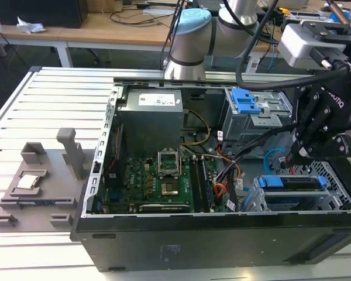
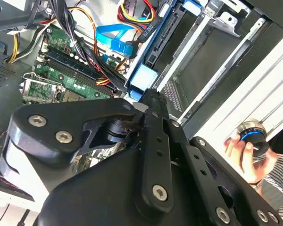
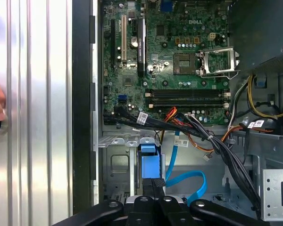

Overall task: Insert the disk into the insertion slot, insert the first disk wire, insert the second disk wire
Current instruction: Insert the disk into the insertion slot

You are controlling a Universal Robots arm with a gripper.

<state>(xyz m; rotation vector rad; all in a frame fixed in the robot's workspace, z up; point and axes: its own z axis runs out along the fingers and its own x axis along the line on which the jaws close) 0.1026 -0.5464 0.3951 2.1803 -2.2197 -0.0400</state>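
The disk (image 1: 292, 188), in its bright blue caddy, lies inside the insertion slot (image 1: 253, 202), the grey perforated cage at the case's front corner on the exterior view's right. My gripper (image 1: 293, 157) hangs just above it. In the first wrist view its black fingers (image 3: 153, 186) are shut together, right at the caddy's blue end tab (image 3: 148, 160). The same tab (image 2: 144, 77) sits just beyond the gripper (image 2: 150, 96) in the second wrist view. The second disk wire (image 3: 184, 181), a glossy light-blue cable, loops loose beside the cage. The first disk wire (image 3: 171, 114), red and orange, lies by the motherboard edge.
Thick black cables (image 3: 226, 155) run across beside the cage. A taller grey bay with a blue latch (image 1: 245, 102) stands behind the cage. The motherboard (image 1: 152, 181) covers part of the case floor. A grey fixture (image 1: 35, 181) rests on the slatted table. A person's hand (image 2: 245, 148) holds a blue-ringed knob.
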